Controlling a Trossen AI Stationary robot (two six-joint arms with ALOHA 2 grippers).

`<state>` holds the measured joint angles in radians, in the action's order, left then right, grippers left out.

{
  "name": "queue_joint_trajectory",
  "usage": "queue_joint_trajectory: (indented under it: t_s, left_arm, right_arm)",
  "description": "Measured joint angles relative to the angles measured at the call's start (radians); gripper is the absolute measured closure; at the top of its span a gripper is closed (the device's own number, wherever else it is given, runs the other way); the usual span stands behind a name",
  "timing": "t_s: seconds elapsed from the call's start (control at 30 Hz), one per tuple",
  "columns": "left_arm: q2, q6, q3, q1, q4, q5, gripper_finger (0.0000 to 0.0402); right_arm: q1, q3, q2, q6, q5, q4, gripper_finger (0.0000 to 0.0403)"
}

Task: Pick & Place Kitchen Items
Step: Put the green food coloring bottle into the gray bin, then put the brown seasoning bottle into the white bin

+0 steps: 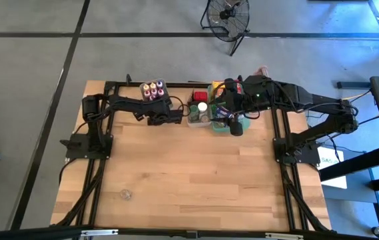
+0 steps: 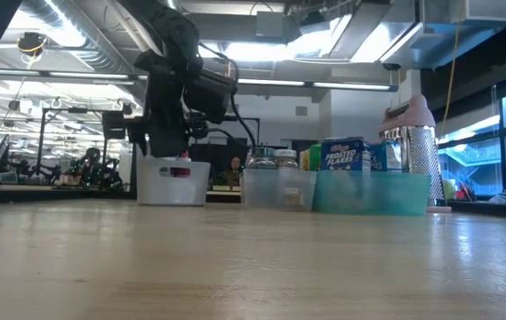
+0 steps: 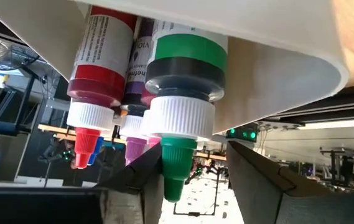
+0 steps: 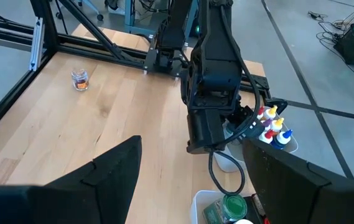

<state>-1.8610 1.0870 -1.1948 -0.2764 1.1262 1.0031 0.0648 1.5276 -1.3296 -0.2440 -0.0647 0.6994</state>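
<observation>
I find the green-capped bottle standing in the white bin at the far left of the row along the table's back edge, packed beside a red-capped bottle and a purple-capped one. From above, the bin shows several small bottle caps in a grid. My left gripper sits directly over this bin; its two dark fingers flank the green tip, spread apart with a gap on either side, so I record no contact and nothing held.

Next along the row I note a clear bin holding jars with green and white lids, then the teal tray carrying a blue cereal packet. A tall grey grater with a pink handle stands at the tray's far end.

My right gripper hovers above the clear bin and tray, fingers wide apart and empty, looking across at the left arm.

One small jar lies alone on the near left part of the wooden table, well apart from everything else.
</observation>
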Motion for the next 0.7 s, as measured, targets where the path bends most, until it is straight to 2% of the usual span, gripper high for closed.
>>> queue_joint_trajectory:
  t_s: [0.2,0.5,0.6,0.7]
  left_arm:
    - [0.000,0.000,-0.086,0.000,0.001,0.023,0.0244]
    - [0.000,-0.009,-0.315,0.006,0.046,0.053,0.0243]
    - [0.006,-0.091,-0.423,0.018,0.128,0.112,0.0244]
    - [0.043,-0.244,-0.535,0.049,0.238,0.104,0.0244]
  right_arm:
    - [0.000,0.000,0.000,0.000,0.000,0.000,0.0121]
    - [0.000,0.000,0.000,0.001,0.000,0.000,0.0121]
    - [0.000,0.000,0.000,0.012,0.000,0.000,0.0121]
    - [0.000,0.000,0.000,0.016,0.000,0.002,0.0121]
